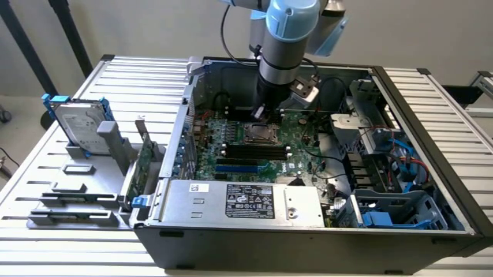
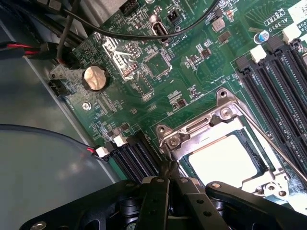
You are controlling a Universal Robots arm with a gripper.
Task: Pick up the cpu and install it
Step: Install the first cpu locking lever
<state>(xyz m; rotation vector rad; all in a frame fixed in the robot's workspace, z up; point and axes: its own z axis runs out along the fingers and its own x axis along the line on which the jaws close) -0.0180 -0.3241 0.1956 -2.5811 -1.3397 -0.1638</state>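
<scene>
The cpu (image 2: 223, 158), a flat square with a pale silver top, lies inside the metal socket frame (image 2: 192, 130) on the green motherboard (image 2: 158, 67). My gripper (image 2: 168, 175) is shut with its black fingertips pressed together and nothing between them, right beside one corner of the socket frame. In the exterior view the gripper (image 1: 259, 117) reaches down into the open computer case, just above the far edge of the socket (image 1: 260, 134).
Black memory slots (image 2: 283, 81) flank the socket, and a thin socket lever (image 2: 268, 139) runs along it. Cables (image 2: 144, 33) cross the board. The power supply (image 1: 246, 202) fills the case's front. A hard drive (image 1: 77, 124) and grey holder blocks (image 1: 73, 199) stand at the exterior view's left.
</scene>
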